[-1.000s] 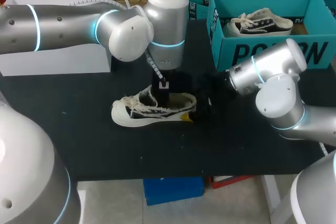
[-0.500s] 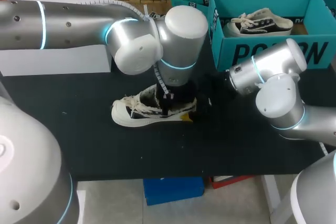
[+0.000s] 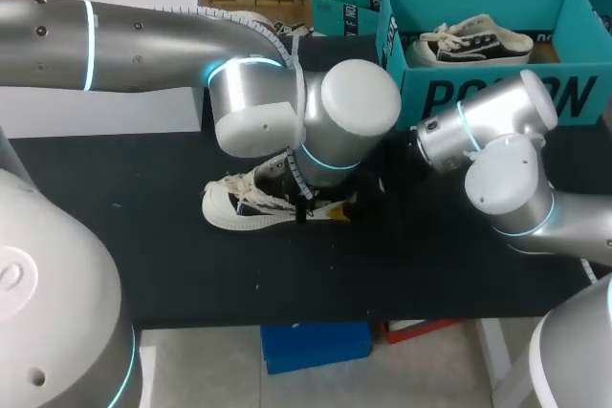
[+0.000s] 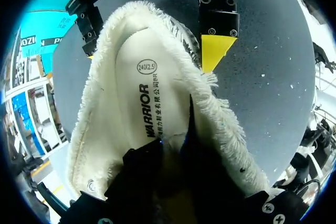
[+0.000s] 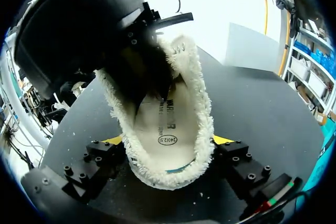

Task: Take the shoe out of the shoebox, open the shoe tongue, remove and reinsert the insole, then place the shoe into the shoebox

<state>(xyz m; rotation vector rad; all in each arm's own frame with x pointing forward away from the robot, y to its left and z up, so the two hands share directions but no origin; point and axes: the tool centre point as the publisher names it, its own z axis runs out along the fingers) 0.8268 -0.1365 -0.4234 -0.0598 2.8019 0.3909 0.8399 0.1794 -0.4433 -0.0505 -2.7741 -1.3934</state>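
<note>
Left pincer [image 4: 167, 153] deeper — inside shoe [image 3: 234, 209]

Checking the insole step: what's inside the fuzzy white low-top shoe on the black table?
A white insole with printed lettering lies inside the fuzzy white shoe. The left gripper sits in there too, covering the toe end, which cannot be seen.

light: bright, even | glare: white washout, right wrist background | shadows: soft, faint
</note>
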